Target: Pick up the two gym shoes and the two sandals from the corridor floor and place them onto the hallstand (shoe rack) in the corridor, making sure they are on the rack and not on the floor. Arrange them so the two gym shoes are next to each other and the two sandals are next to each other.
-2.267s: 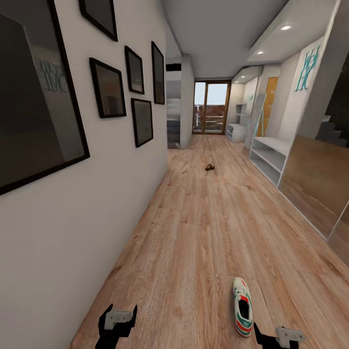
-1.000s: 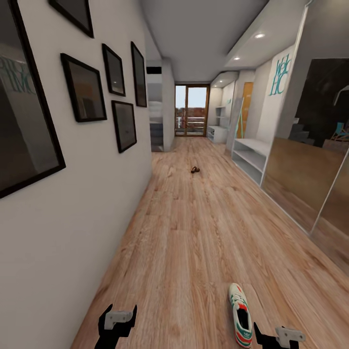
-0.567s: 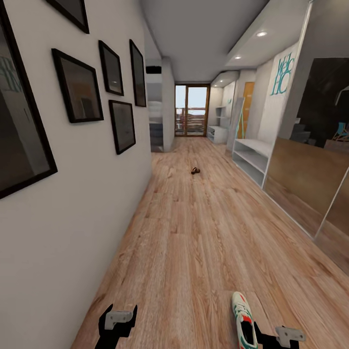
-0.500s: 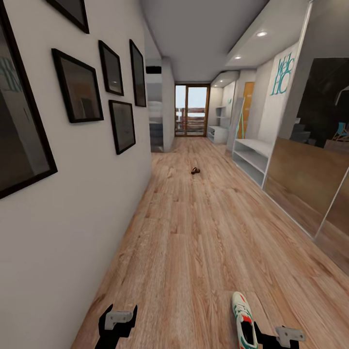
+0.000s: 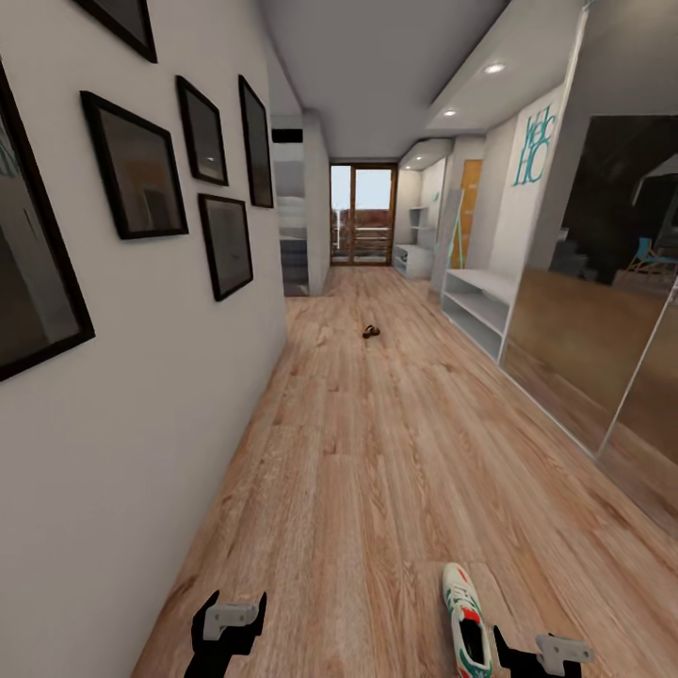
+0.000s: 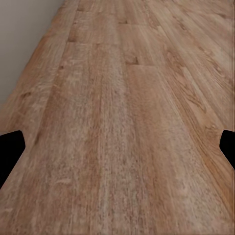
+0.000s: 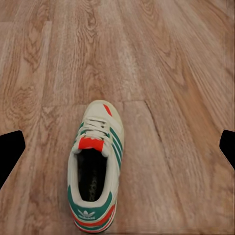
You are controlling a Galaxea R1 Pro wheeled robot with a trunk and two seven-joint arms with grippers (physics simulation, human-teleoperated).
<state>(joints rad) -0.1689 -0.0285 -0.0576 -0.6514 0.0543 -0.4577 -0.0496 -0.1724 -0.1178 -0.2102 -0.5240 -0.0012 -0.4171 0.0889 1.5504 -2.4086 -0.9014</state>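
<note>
One white gym shoe with green stripes and red accents lies on the wood-plank corridor floor, toe pointing down the corridor, just left of my right gripper. In the right wrist view the same shoe lies ahead between the open fingertips, apart from them. The other gym shoe is out of view. Far down the floor sits a small dark brown sandal shape. The white hallstand stands along the right wall. My left gripper hangs open over bare floor.
The white wall with black picture frames runs close on my left. Mirrored wardrobe doors line the right side. A mint-framed standing mirror leans beyond the hallstand. A glass door closes the corridor's far end.
The whole view has shifted as the robot rolled forward and turned a little; the wall frames slid left. Both grippers keep their pose. The shoe lies where it was.
</note>
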